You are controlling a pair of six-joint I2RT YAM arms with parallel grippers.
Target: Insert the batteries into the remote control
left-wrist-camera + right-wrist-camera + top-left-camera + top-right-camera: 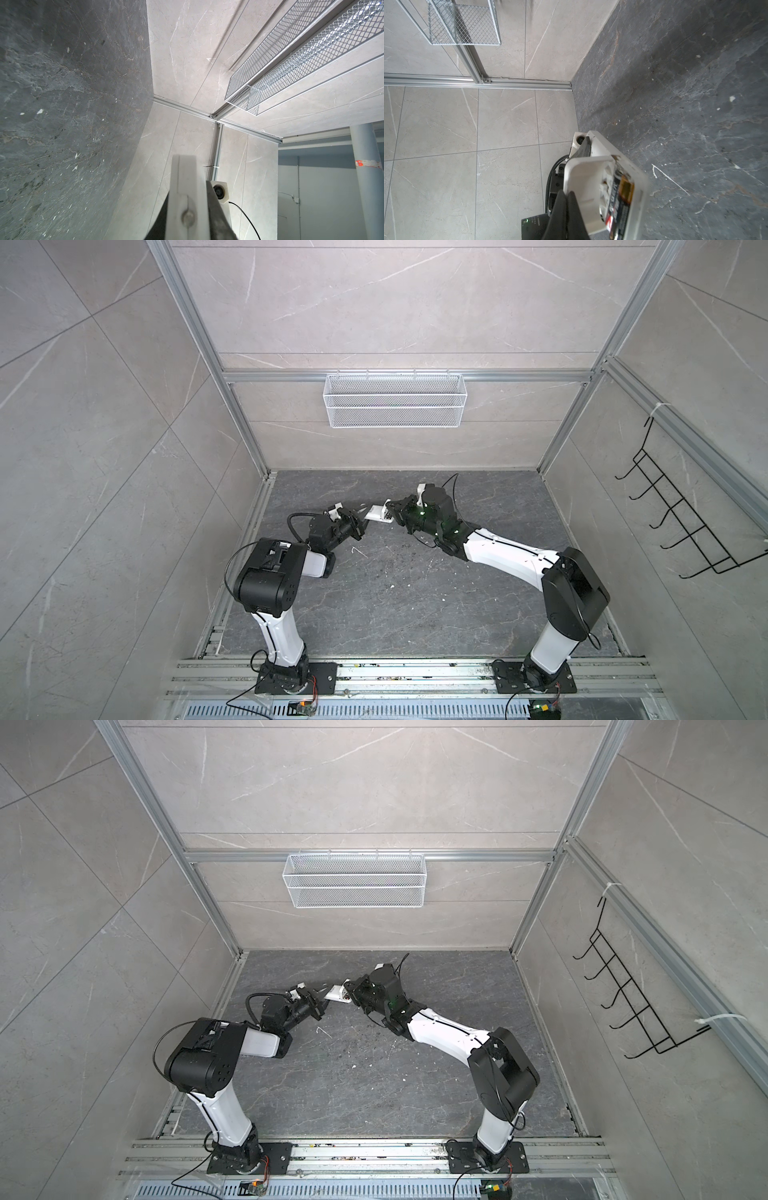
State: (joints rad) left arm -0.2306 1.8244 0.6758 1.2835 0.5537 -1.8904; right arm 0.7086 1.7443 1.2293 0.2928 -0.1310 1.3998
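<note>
The left gripper (365, 519) clamps one end of the remote control (380, 515). The right gripper (567, 207), pinched shut, holds the edge of the open battery cover, just beside a seated battery (623, 193).

Robot lab cell, aluminium frame (274, 376), tiled walls (395, 302)

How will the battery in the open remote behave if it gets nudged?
The battery is a smooth cylinder, so it would probably roll once free. It lies in the open bay of the remote, walls alongside, so a light nudge likely won't shift it. The cover is open; tipping could spill it.
</note>
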